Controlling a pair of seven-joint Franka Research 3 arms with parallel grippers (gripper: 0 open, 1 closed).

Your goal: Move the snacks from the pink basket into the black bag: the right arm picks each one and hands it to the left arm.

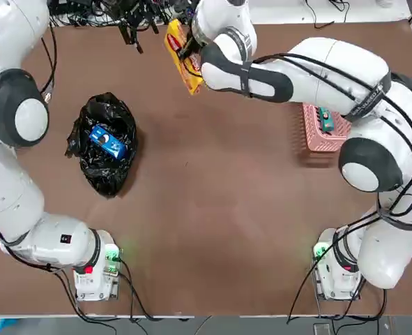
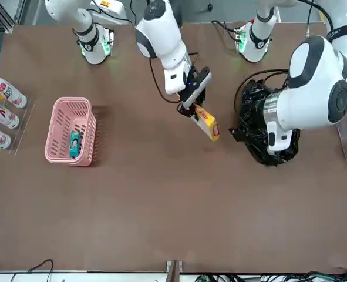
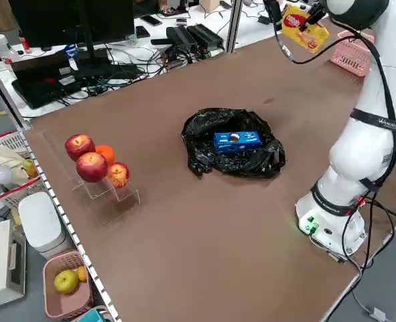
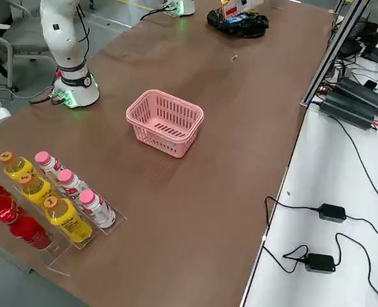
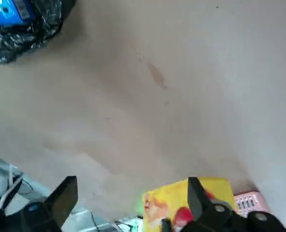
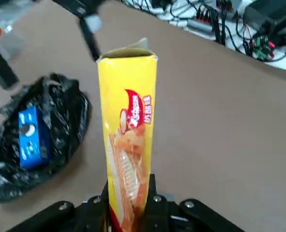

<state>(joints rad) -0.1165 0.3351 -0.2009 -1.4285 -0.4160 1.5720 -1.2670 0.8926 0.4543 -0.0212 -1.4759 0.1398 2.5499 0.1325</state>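
Yellow packet [image 1: 181,57], upper middle of the top view, sits clenched in right claw [image 1: 192,56]; light, stiff carton, best taken at its free end. Left claw [image 5: 128,205] gapes empty.

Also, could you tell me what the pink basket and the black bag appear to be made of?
The pink basket looks like moulded rigid plastic with a matte finish: its slotted lattice sides and rim hold a crisp shape. The black bag appears to be thin glossy plastic film, judging by its wrinkled folds and bright glints.

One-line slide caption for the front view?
Right gripper holds the yellow packet above the table, near the black bag; teal packet remains in pink basket.
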